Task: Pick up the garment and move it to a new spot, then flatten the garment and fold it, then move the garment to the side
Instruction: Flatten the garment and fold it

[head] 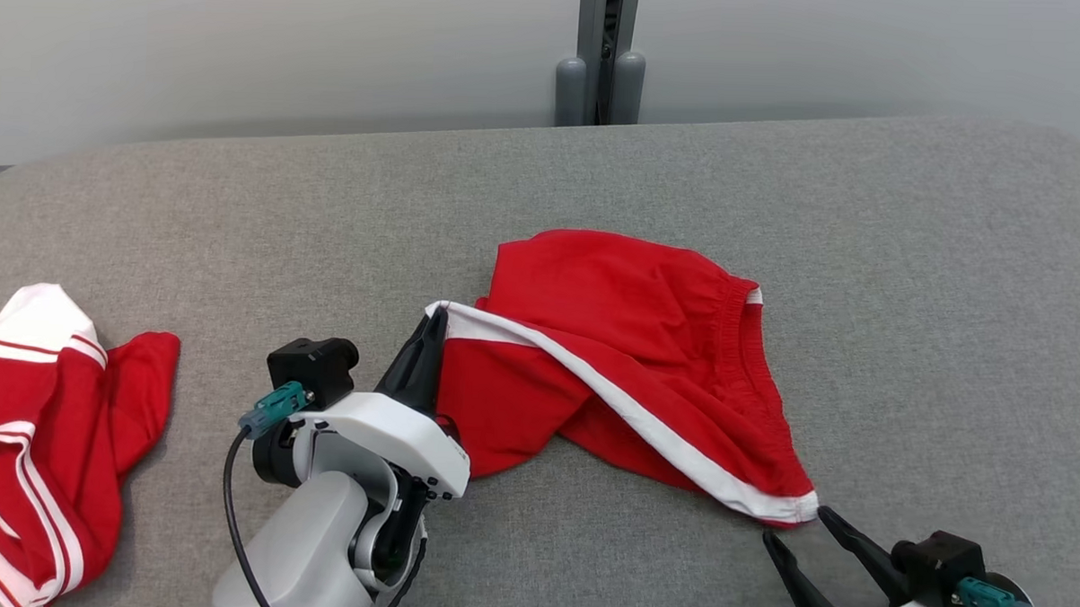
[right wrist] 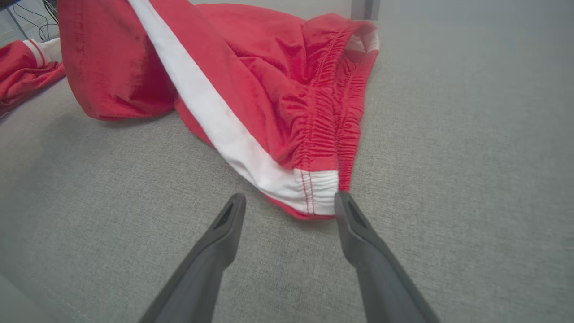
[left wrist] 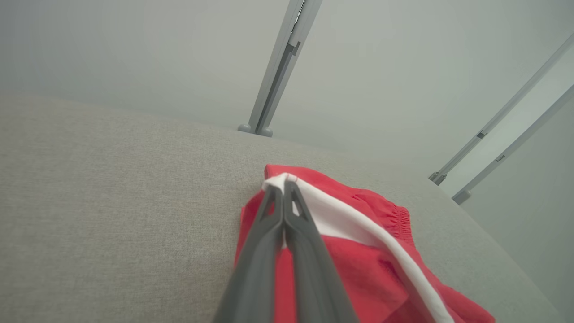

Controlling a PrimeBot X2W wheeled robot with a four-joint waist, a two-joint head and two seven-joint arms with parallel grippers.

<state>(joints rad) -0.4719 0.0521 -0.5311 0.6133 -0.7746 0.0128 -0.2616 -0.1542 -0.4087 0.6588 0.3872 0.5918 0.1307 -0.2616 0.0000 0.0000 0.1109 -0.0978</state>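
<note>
Your left gripper point(head: 438, 322) has its jaws pinched tight on the white-striped corner of the red shorts point(head: 628, 342), which sit mid-frame on the grey desk point(head: 237, 221) in the head view. Your right gripper point(head: 797, 525), at lower right, has its jaws spread wide right at the waistband corner (touching it or not, can't tell). A second red garment point(head: 41, 430) lies at the far left.

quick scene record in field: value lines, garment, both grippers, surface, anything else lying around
garment: red shorts, white side stripe, crumpled, not flattened
left gripper: shut on a white-edged corner of the shorts
right gripper: open, fingertips by the waistband corner, holding nothing
surface: grey fabric-covered table
other: second red and white garment at far left, apart from the shorts
</note>
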